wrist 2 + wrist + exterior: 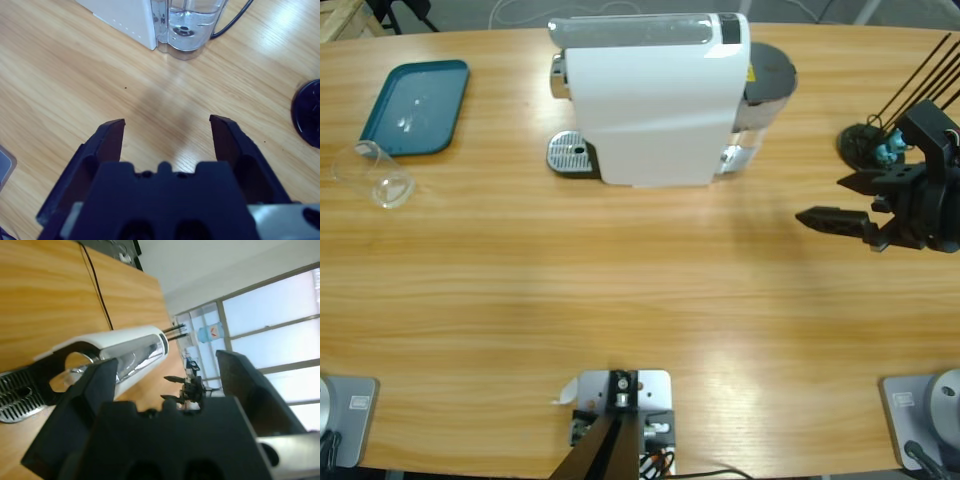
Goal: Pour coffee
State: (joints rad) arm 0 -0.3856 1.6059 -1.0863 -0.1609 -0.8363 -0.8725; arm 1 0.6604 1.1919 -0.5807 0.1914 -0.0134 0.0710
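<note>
Evidently we are at the very start: no coffee shows anywhere, neither under the spout nor in the clear glass (375, 175), which looks empty and stands near the table's (640, 300) left end, just beside the teal tray (415, 108). The glass seems upright with its mouth up, though from above we cannot be sure. The coffee machine (650, 100) sits at the far middle, its long axis running along the table, with the spout and drip tray (570, 155) toward the glass's side and the water tank (770, 75) at the other end. The right gripper (835, 200) hovers above bare wood well apart from the tank, its jaws spread and empty, pointing toward the machine. The left gripper (167, 360) does not show from above; its own camera looks past parted, empty jaws at the machine's spout end. We judge the next move calls for the left arm to reach to the top of the machine's spout end, leaving the glass where it stands.
</note>
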